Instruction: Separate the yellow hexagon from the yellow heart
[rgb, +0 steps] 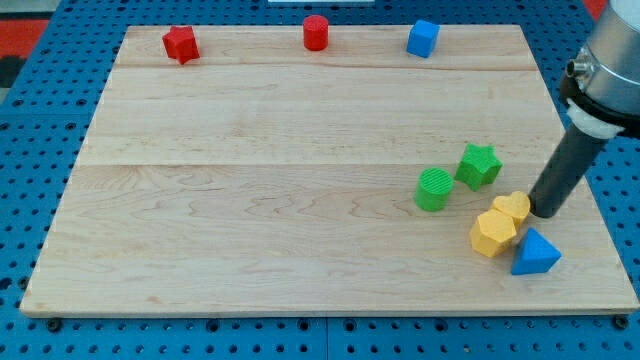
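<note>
The yellow hexagon (493, 233) lies at the view's lower right of the wooden board. The yellow heart (513, 207) touches it just above and to the right. My tip (546, 211) stands right beside the heart, on its right side, touching or nearly touching it. A blue triangle (534, 253) lies against the hexagon's lower right, just below my tip.
A green cylinder (434, 189) and a green star (479, 165) lie left and above the yellow pair. A red star (181, 44), a red cylinder (316, 32) and a blue cube (423, 38) line the board's top edge. The board's right edge (585, 190) is close.
</note>
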